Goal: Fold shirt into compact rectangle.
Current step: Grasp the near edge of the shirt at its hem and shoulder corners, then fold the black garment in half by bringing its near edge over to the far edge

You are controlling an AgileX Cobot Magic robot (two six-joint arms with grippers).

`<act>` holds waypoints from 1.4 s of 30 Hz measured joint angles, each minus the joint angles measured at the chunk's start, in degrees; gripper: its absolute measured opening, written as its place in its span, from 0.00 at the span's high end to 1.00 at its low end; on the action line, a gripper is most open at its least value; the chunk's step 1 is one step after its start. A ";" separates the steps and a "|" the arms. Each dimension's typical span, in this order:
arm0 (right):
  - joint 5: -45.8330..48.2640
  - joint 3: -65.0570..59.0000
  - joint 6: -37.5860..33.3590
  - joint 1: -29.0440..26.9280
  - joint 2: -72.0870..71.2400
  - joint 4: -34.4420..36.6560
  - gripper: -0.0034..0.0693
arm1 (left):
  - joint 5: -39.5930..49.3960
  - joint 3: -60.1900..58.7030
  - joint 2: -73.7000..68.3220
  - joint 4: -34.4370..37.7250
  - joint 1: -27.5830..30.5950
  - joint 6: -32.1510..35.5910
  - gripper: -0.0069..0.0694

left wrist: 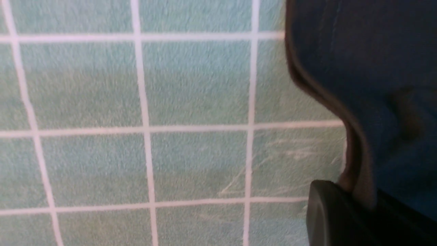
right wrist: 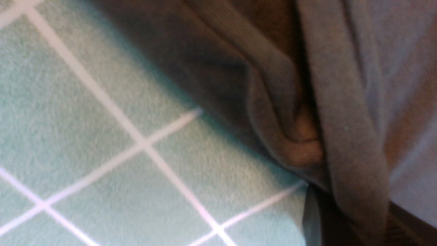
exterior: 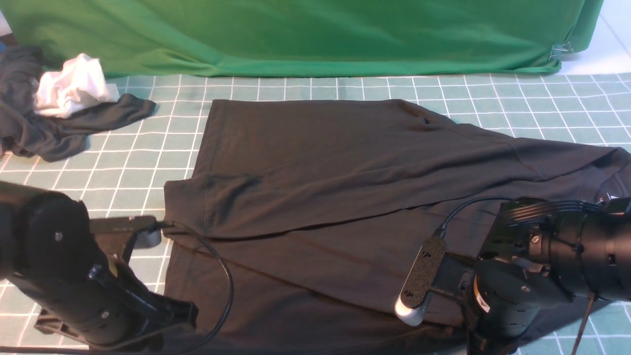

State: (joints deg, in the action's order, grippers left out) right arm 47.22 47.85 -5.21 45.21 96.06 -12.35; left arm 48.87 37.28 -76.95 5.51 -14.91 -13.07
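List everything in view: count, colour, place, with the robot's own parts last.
shirt: one, black, spread across the table's middle.
grey garment: one, dark grey, crumpled, far left.
white cloth: one, white, on the grey garment.
table cover: one, teal with white grid, under everything.
backdrop: one, green, along the far edge.
clip: one, metal, at the backdrop's right end.
left gripper: one, black, shut on the shirt's left edge.
right gripper: one, black, at the shirt's near right edge; grip unclear.

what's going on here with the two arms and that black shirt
A two-armed robot is folding the black shirt, spread partly folded on the checked teal mat. The left gripper is shut on its left edge; the right gripper pinches bunched fabric at the near edge. A dark grey garment and white cloth lie aside, far left.
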 joint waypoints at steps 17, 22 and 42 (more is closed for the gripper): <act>3.61 -7.86 6.73 5.80 -11.68 8.99 0.88 | 7.11 -0.76 8.63 0.57 0.00 -0.85 0.89; 4.98 -5.67 8.46 5.64 -11.90 4.59 0.88 | 6.79 3.95 8.63 0.46 0.00 -1.89 0.89; 0.95 8.41 8.29 -12.69 -6.51 3.08 0.88 | -6.61 25.63 -13.16 -2.48 3.50 -6.43 0.89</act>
State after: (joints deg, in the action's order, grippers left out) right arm 48.17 56.26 3.08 32.51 89.55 -9.27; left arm 42.26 62.91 -90.11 3.03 -11.41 -19.50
